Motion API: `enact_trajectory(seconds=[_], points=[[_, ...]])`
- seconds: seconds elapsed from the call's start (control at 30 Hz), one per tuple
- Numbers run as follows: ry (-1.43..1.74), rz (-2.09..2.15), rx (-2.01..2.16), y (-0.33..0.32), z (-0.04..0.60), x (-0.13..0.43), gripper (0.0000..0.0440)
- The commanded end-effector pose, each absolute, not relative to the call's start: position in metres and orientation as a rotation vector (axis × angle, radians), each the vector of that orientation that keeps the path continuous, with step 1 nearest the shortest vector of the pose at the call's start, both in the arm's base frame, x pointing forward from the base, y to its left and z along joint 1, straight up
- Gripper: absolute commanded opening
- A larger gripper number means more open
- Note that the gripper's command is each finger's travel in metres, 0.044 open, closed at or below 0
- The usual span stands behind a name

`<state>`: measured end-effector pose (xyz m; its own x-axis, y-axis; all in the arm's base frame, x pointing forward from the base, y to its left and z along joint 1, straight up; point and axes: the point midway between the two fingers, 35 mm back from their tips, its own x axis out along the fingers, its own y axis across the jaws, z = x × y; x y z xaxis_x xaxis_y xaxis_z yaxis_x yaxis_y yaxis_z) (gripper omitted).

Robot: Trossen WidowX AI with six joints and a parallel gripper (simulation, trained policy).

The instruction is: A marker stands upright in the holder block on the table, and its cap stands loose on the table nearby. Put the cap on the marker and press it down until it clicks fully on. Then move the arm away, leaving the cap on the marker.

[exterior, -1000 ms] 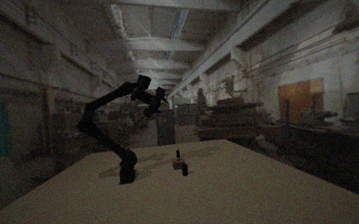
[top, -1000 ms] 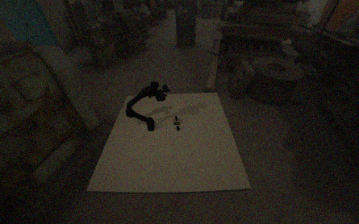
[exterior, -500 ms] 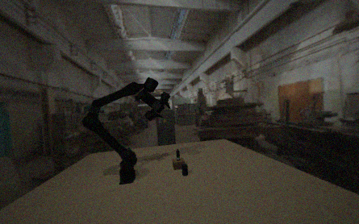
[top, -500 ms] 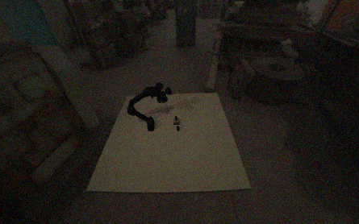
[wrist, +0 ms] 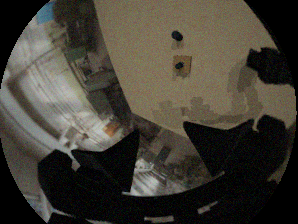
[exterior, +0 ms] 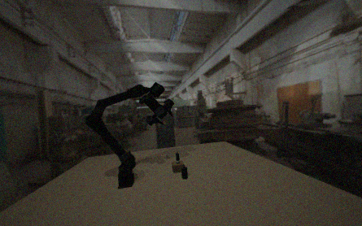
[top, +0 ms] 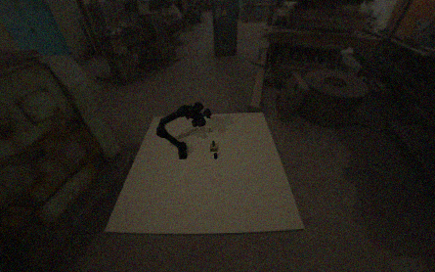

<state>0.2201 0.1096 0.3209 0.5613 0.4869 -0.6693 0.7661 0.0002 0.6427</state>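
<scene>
The marker (top: 213, 143) (exterior: 177, 156) (wrist: 179, 65) stands upright with its dark tip up in the small tan holder block (top: 214, 149) (exterior: 176, 167) (wrist: 187, 59). The dark cap (top: 215, 156) (exterior: 184, 172) (wrist: 177, 36) stands upright on the table close beside the block, on the side nearer the top and exterior views. My gripper (top: 206, 119) (exterior: 167, 116) (wrist: 161, 128) is open with nothing between its fingers. It hangs high above the table, tilted, behind the block and to its left in the exterior view, well apart from marker and cap.
The pale table (top: 195, 205) (exterior: 232, 195) (wrist: 145, 30) carries the arm's base (top: 183, 151) (exterior: 126, 178) to the left of the block. The arm's shadow falls on the table behind the block. The table's far edge lies beyond it.
</scene>
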Motion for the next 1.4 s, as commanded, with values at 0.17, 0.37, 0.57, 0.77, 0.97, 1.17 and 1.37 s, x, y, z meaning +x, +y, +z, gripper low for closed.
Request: enact_trajectory(seconds=[0.17,0.37,0.57,0.77,0.97,1.17,1.37], points=[[1.104,-0.367,1.619,0.104,0.31,0.229,0.0337],[1.129,-0.421,1.597,0.098,0.3,0.235,0.0336],[1.151,-0.474,1.575,0.091,0.29,0.242,0.0336],[1.17,-0.527,1.553,0.083,0.28,0.249,0.0335],[1.189,-0.578,1.531,0.075,0.27,0.255,0.0335],[1.205,-0.628,1.508,0.065,0.261,0.261,0.0334],[1.22,-0.677,1.486,0.055,0.251,0.268,0.0334]])
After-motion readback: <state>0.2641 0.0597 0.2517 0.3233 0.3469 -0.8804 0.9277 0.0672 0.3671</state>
